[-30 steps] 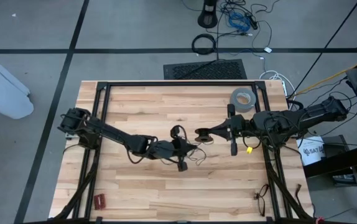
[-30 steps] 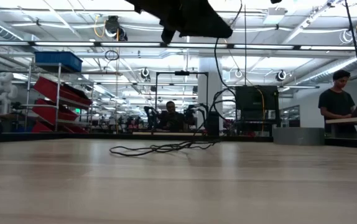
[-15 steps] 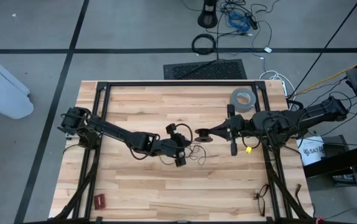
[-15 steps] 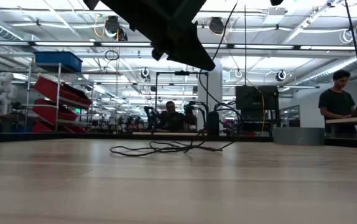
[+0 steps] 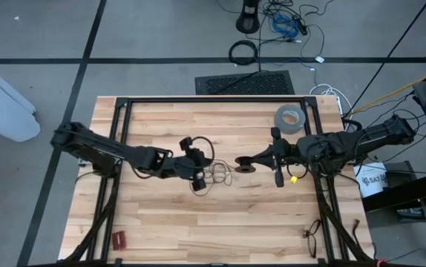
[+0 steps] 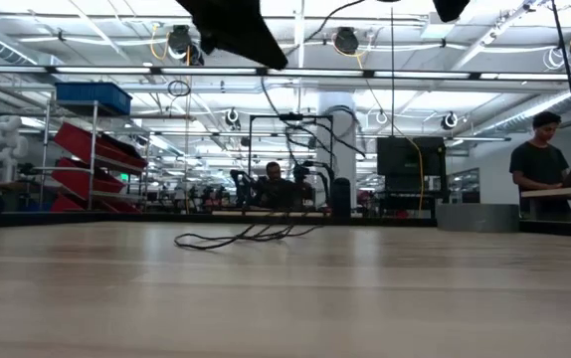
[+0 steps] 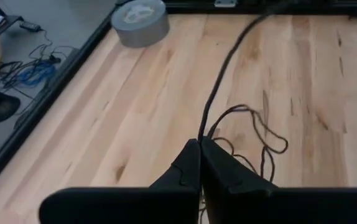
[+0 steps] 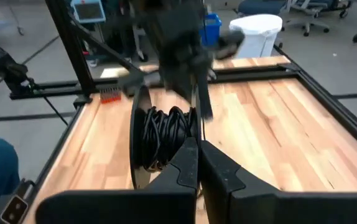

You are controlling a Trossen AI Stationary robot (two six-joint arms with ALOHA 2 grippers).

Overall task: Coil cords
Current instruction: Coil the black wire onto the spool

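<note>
The cords are one thin black wire. Part of it is wound on a small black spool (image 8: pixel 165 132) and part lies in loose loops (image 5: pixel 218 175) on the wooden table (image 5: pixel 161 222). My left gripper (image 7: pixel 200 144) is shut on the wire just left of the loops, above the table (image 5: pixel 202 172). A strand (image 7: pixel 228 59) runs from it toward the spool (image 5: pixel 243 164). My right gripper (image 8: pixel 197 147) is shut at the spool and comes in from the table's right (image 5: pixel 253 159). In the low view the loops (image 6: pixel 251 237) rest on the table and strands rise from them. My left gripper pinches the wire (image 7: pixel 201 135) between its two fingertips, slanting down from the table's left side. The wire leaves the tips in a nearly straight line toward the spool, and a slack part drops to the loops on the table. My right gripper holds the spool by the side facing it (image 8: pixel 194 134), coming about level from the table's right. Its own fingers hide the exact part. The spool is lifted clear of the table with its discs (image 8: pixel 139 140) upright.
A grey tape roll (image 5: pixel 289 116) lies at the far right of the table. A small red thing (image 5: pixel 119 239) lies near the front left corner and a pair of glasses (image 5: pixel 313 236) near the front right. A black frame (image 5: pixel 213 99) runs along the table's far and side edges.
My left gripper has moved toward the table's left and far edges and risen, tipping its fingers up, still shut on the wire. The loose loops have been dragged left along the table with it. My right gripper has stayed in place with the spool.
</note>
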